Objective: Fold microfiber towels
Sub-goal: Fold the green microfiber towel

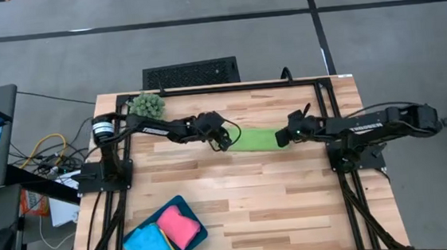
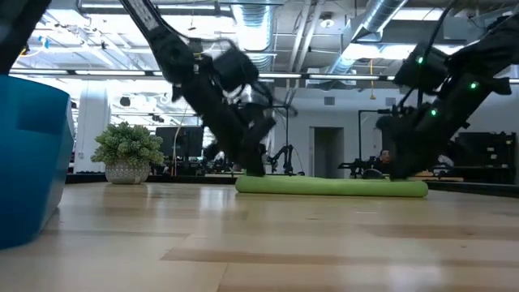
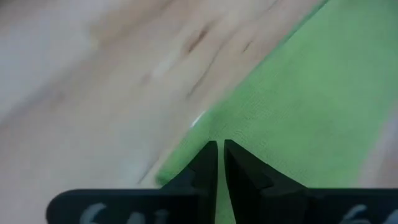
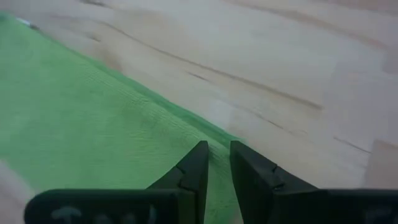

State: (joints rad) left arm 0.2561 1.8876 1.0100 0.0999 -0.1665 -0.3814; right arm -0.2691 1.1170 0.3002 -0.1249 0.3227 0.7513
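Both claws, left gripper (image 1: 223, 140) and right gripper (image 1: 283, 137), pinch nearly closed on opposite ends of the green towel (image 1: 254, 140), its long axis running left-right between them

- The counter (image 1: 254, 202) is pale wood planks, edged by a black frame.
- A green towel (image 1: 254, 141) lies flat near its middle, folded into a long strip.
- A teal tray (image 1: 192, 218) sits near 1 corner.
- A spiky green plant (image 1: 147, 105) stands at another corner.
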